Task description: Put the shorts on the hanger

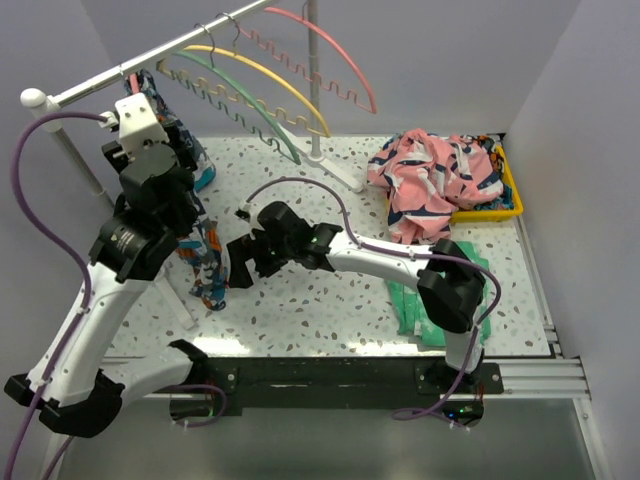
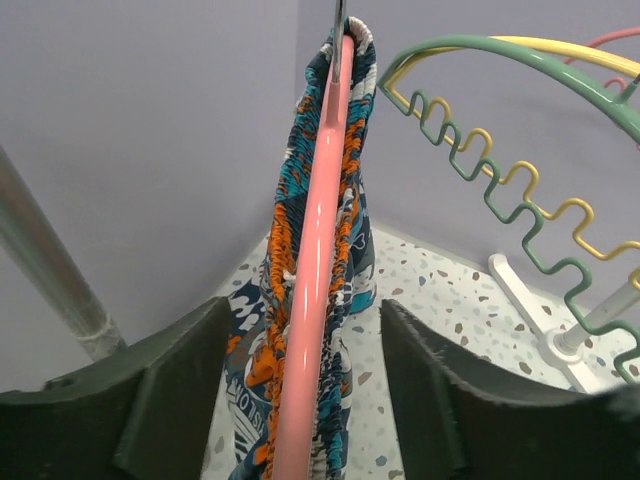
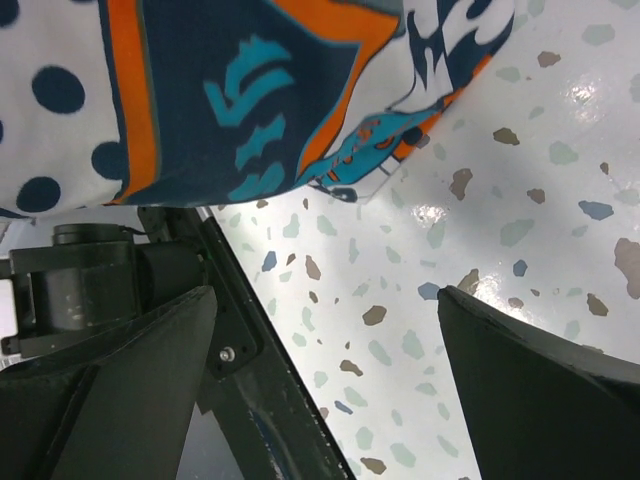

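The shorts (image 2: 283,232) drape over the hanger (image 2: 318,230) under the rail (image 1: 160,50), left; a bin (image 1: 513,196) sits right.

Plain lavender-grey walls (image 1: 480,60) enclose a white terrazzo-speckled tabletop (image 1: 330,300) (glossy, with glare spots). A silver metal clothes rail (image 1: 170,46) crosses the back left corner.

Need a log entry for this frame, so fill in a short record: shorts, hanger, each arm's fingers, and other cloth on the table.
shorts: draped over the hanger, hanging at the rail's left end
hanger: pink, inside the bunched waistband
left gripper: open, fingers either side of the hanger, not clamping
right gripper: open, empty, by the shorts' lower part
other cloth: pink patterned garment in the yellow tray; green cloth under the right arm
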Robot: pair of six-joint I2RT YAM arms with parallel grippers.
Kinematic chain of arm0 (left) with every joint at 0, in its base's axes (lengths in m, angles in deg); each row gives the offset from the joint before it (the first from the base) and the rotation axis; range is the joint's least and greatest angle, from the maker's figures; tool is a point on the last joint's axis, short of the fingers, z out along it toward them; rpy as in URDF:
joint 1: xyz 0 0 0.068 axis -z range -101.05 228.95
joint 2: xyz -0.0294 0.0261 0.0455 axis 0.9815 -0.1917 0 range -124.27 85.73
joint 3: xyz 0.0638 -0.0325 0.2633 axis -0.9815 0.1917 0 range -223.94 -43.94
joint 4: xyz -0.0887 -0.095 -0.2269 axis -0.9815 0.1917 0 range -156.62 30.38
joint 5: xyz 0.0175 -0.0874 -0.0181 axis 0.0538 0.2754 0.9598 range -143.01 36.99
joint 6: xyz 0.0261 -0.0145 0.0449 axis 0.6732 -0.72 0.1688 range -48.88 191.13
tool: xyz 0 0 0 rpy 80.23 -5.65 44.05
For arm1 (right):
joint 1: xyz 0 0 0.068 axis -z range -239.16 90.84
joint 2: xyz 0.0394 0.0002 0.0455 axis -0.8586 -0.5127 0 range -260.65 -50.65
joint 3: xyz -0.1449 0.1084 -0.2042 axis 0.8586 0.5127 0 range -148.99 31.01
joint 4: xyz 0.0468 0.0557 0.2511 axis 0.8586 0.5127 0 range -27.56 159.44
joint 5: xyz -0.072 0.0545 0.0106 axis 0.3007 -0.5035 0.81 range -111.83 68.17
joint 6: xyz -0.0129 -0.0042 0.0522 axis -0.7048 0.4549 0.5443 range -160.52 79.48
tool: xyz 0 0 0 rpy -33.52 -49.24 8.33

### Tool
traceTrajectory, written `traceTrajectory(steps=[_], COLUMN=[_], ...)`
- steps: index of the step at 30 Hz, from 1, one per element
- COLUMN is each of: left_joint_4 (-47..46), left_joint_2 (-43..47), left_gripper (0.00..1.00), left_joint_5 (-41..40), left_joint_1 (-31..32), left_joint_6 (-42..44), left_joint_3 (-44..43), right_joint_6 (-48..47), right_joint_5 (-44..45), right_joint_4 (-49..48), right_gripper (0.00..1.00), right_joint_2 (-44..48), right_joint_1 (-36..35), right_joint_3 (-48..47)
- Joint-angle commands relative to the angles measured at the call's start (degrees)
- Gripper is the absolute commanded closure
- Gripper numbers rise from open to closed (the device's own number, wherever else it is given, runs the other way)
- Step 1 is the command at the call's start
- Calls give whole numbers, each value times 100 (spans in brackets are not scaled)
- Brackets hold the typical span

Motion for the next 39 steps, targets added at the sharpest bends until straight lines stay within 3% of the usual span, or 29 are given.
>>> traceTrajectory(steps=[1,6,20,30,31,35,39], left_joint_4=[673,1175,1440,1502,1440,1159,580], left_joint_2=[120,191,191,-512,-539,-653,-565], left_gripper=[24,0,0,0,0,0,0], left_joint_5=[338,795,2210,4135,4179,3223,3187], left_joint_1=[-51,-51,-51,36,141,1554,2118], left_joint_6=[-186,-248,156,-107,-151,-230,-494], left_joint_3=[-496,-734,-1541,-2044,-1974,-1343,-472], right_joint_6=[-54,51,-36,-98,-81,7,349], right_joint_5=[196,434,1277,3025,3201,4228,4732], right_joint_4=[21,-251,-410,-147,-94,309,723], right_gripper=[3,2,2,1,1,1,1], right_joint_2=[390,767,2217,3904,4054,4749,5399], right_joint_1=[18,9,9,9,9,18,26], right_joint_3=[54,413,1249,2355,2452,2874,3331])
